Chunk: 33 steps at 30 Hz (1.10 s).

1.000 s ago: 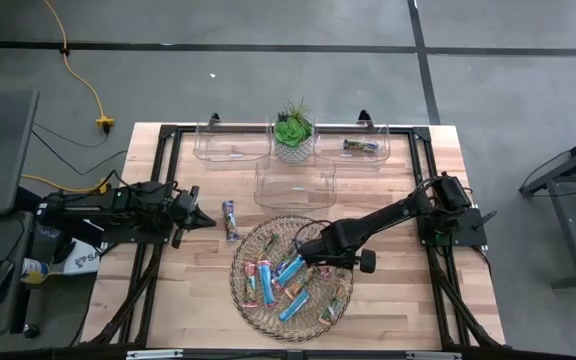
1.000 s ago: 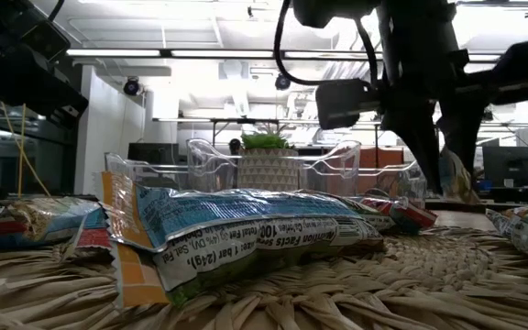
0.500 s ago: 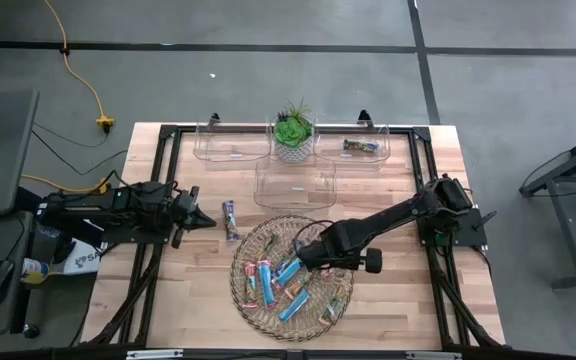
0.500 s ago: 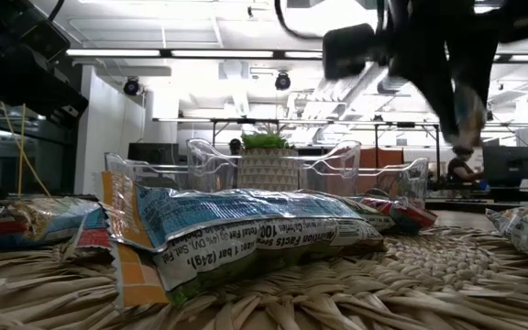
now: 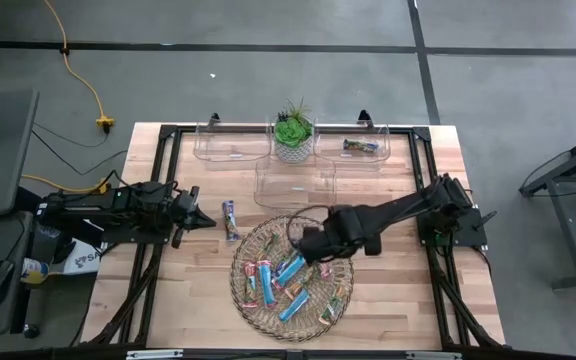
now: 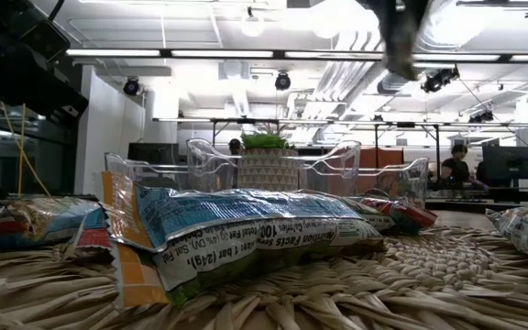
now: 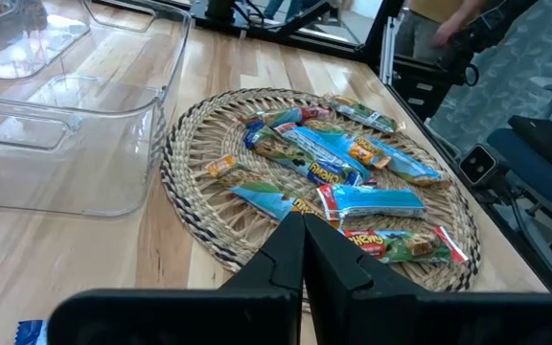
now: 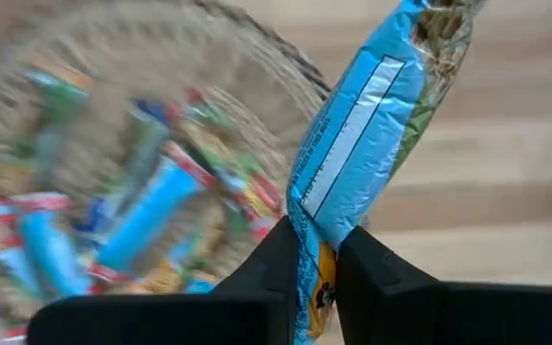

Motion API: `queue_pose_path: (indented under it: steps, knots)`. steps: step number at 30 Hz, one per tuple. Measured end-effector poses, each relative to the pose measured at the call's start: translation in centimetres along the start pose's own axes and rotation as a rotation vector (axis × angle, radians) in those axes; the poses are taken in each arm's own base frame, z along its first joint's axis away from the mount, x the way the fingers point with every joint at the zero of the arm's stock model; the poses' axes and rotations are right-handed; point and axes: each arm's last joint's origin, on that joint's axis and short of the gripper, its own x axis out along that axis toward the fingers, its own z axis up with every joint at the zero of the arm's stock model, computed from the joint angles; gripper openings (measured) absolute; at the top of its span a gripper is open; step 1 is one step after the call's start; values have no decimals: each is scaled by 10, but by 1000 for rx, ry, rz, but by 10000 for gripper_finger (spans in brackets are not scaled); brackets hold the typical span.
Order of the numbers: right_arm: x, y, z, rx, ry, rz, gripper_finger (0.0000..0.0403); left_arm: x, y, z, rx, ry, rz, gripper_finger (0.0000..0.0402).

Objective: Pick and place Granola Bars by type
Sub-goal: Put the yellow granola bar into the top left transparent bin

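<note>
- Blue foil crinkled around the bar (image 8: 353, 153) pinched at one sealed end by the right hand (image 8: 316, 251), which was closed on it above the wicker tray (image 5: 250, 250).
- Light, bendable and slick handling was judged likely; an end seam offered the surest hold.
- Other Granola Bars (image 7: 338, 187) were heaped in the tray on the bench (image 5: 168, 290).
- Beside the tray, the left hand (image 7: 303, 251) was shut, empty.

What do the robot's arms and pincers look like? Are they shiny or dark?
Dark. Both arms are matte black jointed links. The left pincer has two flat black fingers tapering to a point. The right pincer has the same black tapered fingers. A thin black cable loops beside the right arm above the round woven wicker tray.
</note>
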Motion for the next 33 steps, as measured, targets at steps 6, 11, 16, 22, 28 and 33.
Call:
queue_pose_path:
  steps: [6, 11, 16, 22, 28, 33]
  knots:
    - [-10, 14, 23, -80, -152, 124, 30, 0, 0, 0, 0, 0, 1, 1]
    - [-18, 31, 48, -185, -288, 242, 31, 0, 0, 0, 0, -1, 4, 1]
    - [-21, 55, 78, -304, -409, 370, 38, 0, 0, 0, 0, -1, 4, 1]
    - [-28, 82, 120, -442, -528, 524, 27, 0, 0, 0, 0, -1, 3, 1]
    - [-33, 96, 170, -538, -605, 645, 37, 0, 0, 0, 0, -1, 3, 1]
    - [-39, 100, 209, -596, -693, 730, 35, 0, 0, 0, 0, 0, 3, 1]
